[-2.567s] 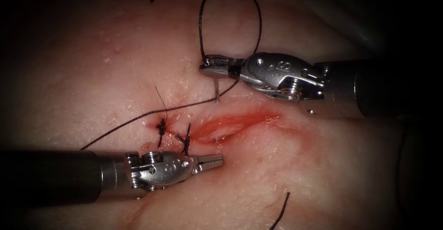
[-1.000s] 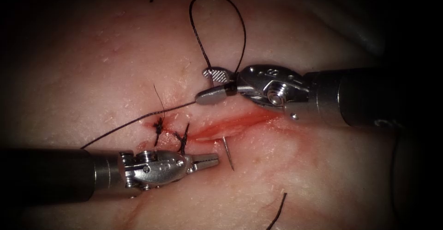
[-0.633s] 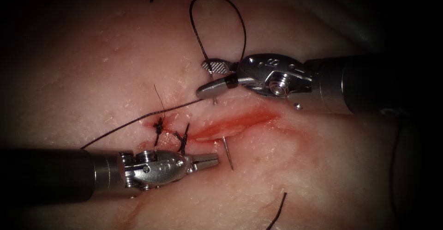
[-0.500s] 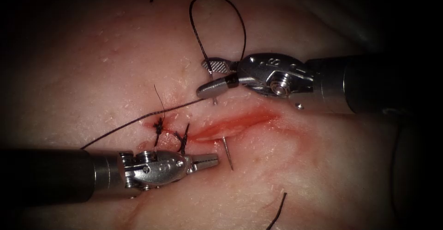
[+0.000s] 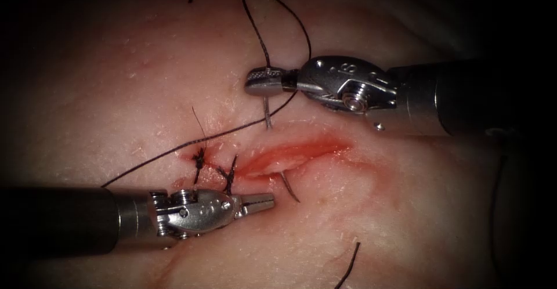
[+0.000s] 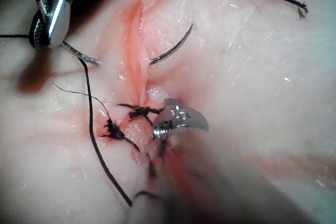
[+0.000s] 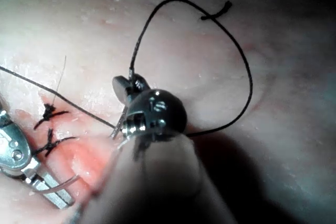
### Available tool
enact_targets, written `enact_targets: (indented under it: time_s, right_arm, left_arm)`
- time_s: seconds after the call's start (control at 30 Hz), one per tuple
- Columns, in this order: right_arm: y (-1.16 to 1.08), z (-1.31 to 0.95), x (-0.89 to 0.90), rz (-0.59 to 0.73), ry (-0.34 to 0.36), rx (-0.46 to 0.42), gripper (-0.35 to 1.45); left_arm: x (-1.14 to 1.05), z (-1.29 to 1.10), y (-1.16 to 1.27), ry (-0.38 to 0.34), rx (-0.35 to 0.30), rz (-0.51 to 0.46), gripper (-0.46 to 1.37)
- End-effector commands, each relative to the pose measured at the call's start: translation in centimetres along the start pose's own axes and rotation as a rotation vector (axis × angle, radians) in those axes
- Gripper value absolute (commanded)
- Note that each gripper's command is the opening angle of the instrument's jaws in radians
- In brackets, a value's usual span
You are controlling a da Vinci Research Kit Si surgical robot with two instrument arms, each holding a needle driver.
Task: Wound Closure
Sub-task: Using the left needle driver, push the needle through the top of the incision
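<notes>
Your right claw is gripping the needle near its tail, its tip emerging across the cut; your left claw is resting clenched, empty, so the needle may be slipping back.

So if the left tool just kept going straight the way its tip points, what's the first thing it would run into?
Probably the needle: its free end rises from the tissue just beyond the left tool, on the near edge of the cut. Depth is uncertain, so it might pass beside it.
</notes>
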Motion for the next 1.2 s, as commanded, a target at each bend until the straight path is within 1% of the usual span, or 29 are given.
enact_targets:
  time_s: [0.03, 0.13, 0.2, 0.3, 0.43, 0.6, 0.67, 0.77, 0.93, 1.07, 1.13, 1.17, 1.2]
  right_arm:
    - [-0.02, 0.0, 0.02, 0.093, -0.018, -0.026, -0.35]
    - [-0.08, 0.0, -0.06, 0.212, -0.057, -0.043, -0.35]
    - [-0.13, 0.01, -0.13, 0.232, -0.093, -0.055, -0.35]
    - [-0.19, 0.02, -0.23, 0.256, -0.13, -0.03, -0.35]
    - [-0.35, 0.1, -0.46, 0.305, -0.181, 0.027, -0.35]
    - [-0.5, 0.18, -0.69, 0.36, -0.231, 0.047, -0.35]
    - [-0.53, 0.19, -0.75, 0.387, -0.236, 0.057, -0.35]
    - [-0.53, 0.19, -0.78, 0.424, -0.236, 0.066, -0.35]
    - [-0.44, 0.19, -0.79, 0.418, -0.209, 0.091, -0.35]
    - [-0.43, 0.14, -0.81, 0.42, -0.233, 0.083, -0.35]
    - [-0.41, 0.13, -0.8, 0.35, -0.221, 0.099, -0.35]
    - [-0.41, 0.13, -0.8, 0.344, -0.218, 0.101, -0.35]
    - [-0.38, 0.12, -0.82, 0.312, -0.198, 0.116, -0.35]
  left_arm:
    - [0.0, -0.01, 0.0, -0.001, -0.004, 0.0, -0.35]
    - [0.0, -0.01, 0.0, -0.001, -0.004, 0.0, -0.35]
    - [0.0, -0.01, 0.0, -0.001, -0.004, 0.0, -0.35]
    - [0.0, -0.01, 0.0, -0.001, -0.004, 0.0, -0.35]
    - [0.01, 0.0, 0.0, 0.001, -0.006, -0.001, -0.35]
    - [0.01, 0.0, 0.01, 0.0, -0.005, -0.002, -0.35]
    - [0.02, -0.01, 0.01, 0.0, -0.005, -0.002, -0.35]
    - [0.03, -0.01, 0.02, 0.0, -0.006, -0.003, -0.35]
    - [0.03, -0.02, 0.02, 0.002, -0.009, -0.003, -0.35]
    - [0.03, -0.03, 0.02, 0.002, -0.009, 0.003, -0.35]
    - [0.03, -0.03, 0.03, 0.002, -0.009, 0.009, -0.35]
    - [0.03, -0.03, 0.03, 0.001, -0.009, 0.009, -0.35]
    - [0.04, -0.03, 0.04, 0.003, -0.011, 0.015, -0.35]
